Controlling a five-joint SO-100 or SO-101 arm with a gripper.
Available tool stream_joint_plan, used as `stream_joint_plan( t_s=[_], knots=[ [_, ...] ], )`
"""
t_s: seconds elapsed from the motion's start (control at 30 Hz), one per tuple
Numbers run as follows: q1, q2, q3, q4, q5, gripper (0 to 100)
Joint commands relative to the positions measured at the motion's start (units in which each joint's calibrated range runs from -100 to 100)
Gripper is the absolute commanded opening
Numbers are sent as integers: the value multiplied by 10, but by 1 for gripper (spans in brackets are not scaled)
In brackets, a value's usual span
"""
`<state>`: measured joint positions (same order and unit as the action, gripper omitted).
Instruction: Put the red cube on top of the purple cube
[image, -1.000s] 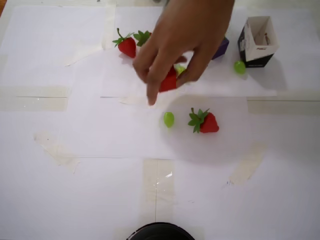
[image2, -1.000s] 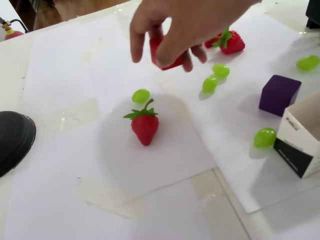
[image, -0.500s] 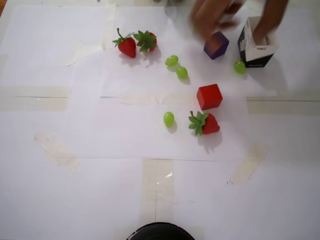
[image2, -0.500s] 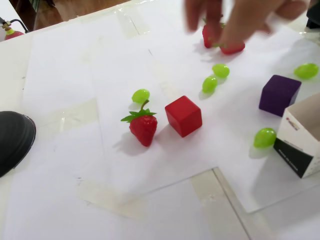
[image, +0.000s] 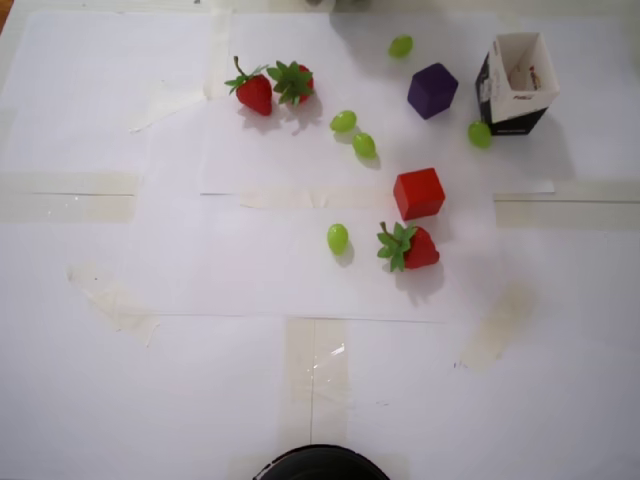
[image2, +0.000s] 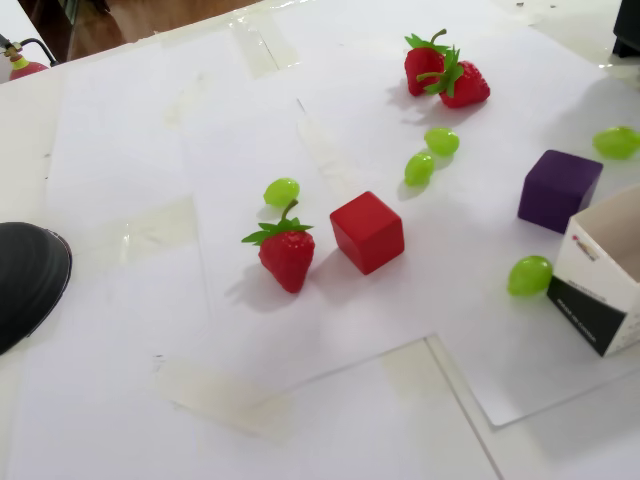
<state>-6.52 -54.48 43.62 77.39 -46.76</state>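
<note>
The red cube (image: 418, 193) (image2: 367, 231) rests flat on the white paper near the middle of the table, right beside a strawberry (image: 408, 246) (image2: 287, 254). The purple cube (image: 432, 90) (image2: 559, 189) stands apart from it, close to the black-and-white paper box (image: 516, 83) (image2: 603, 290). Neither cube touches the other. No gripper shows in either view.
Two strawberries (image: 270, 87) (image2: 443, 73) lie together at the back. Several green grapes (image: 353, 133) (image2: 430, 155) are scattered around the cubes. A dark round object (image: 320, 463) (image2: 25, 280) sits at the table's near edge. Taped paper sheets cover the table.
A human hand that held the red cube set it down beside the strawberry, then reached toward the purple cube and box and left the views. A grape now lies near the purple cube.
</note>
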Motion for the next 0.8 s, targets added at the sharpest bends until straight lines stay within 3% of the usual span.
stream_joint_plan(
  t_s=[0.0, 0.37, 0.77],
  knots=[
    [9, 175, -217, -10, 2, 0],
    [-21, 501, -526, -6, 1, 0],
    [-69, 664, -559, -66, -31, 0]
  ],
)
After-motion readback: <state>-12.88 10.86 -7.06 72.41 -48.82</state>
